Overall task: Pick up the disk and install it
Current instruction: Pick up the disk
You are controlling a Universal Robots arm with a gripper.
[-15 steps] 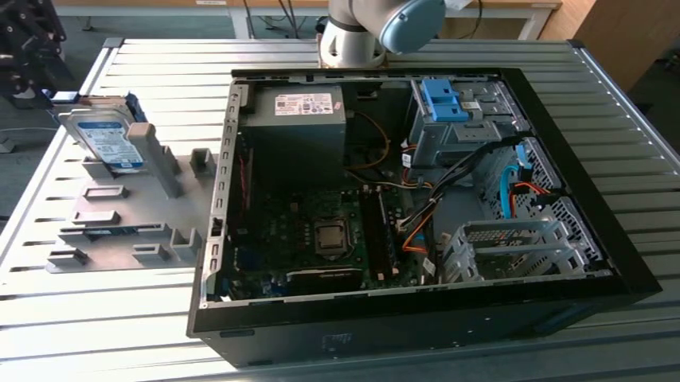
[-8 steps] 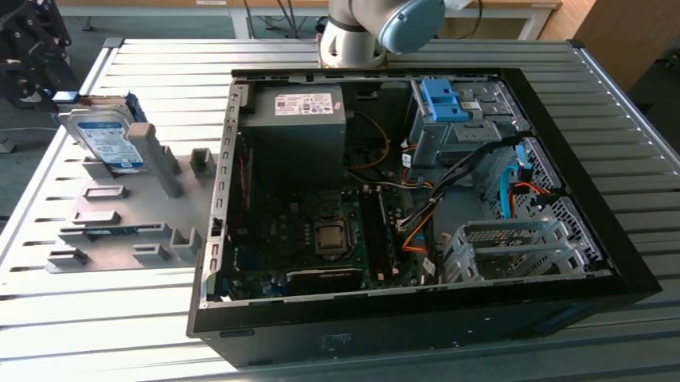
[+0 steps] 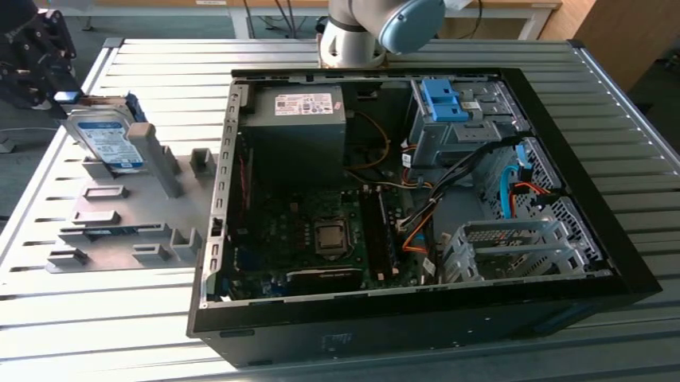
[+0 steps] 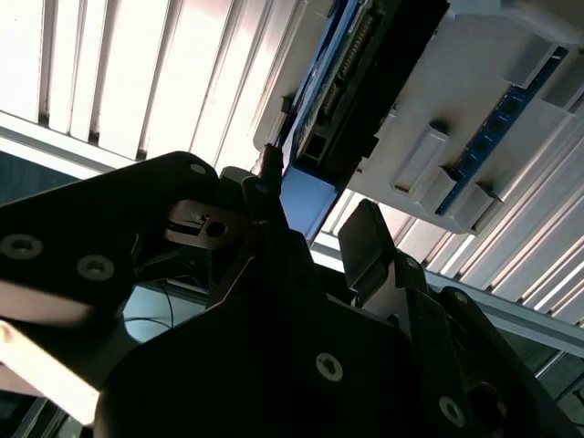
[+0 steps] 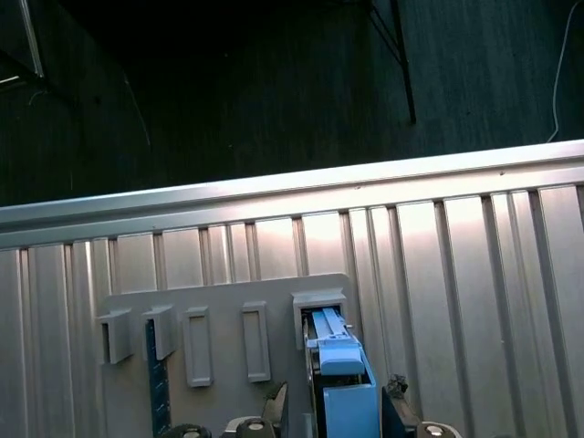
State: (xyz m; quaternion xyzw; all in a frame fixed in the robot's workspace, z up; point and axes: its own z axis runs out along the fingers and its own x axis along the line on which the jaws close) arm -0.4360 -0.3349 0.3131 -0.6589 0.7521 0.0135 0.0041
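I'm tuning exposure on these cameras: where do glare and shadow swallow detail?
Exterior view: daylight streaks the table brightly, while the computer case interior sits dim. Second wrist view: the gripper is a dark backlit mass against overexposed table slats. First wrist view: everything beyond the table is near black, yet the disk in its blue bracket is evenly lit.

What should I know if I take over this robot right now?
Claw: at the upper end of the disk. I cannot tell whether it grips it yet.
Disk: standing upright in a slot of the grey holder, to the exterior view's left of the open computer case.
Done: the claw is at the disk, nothing more.
Left: the disk is not yet lifted out of the holder and not yet installed in the case.
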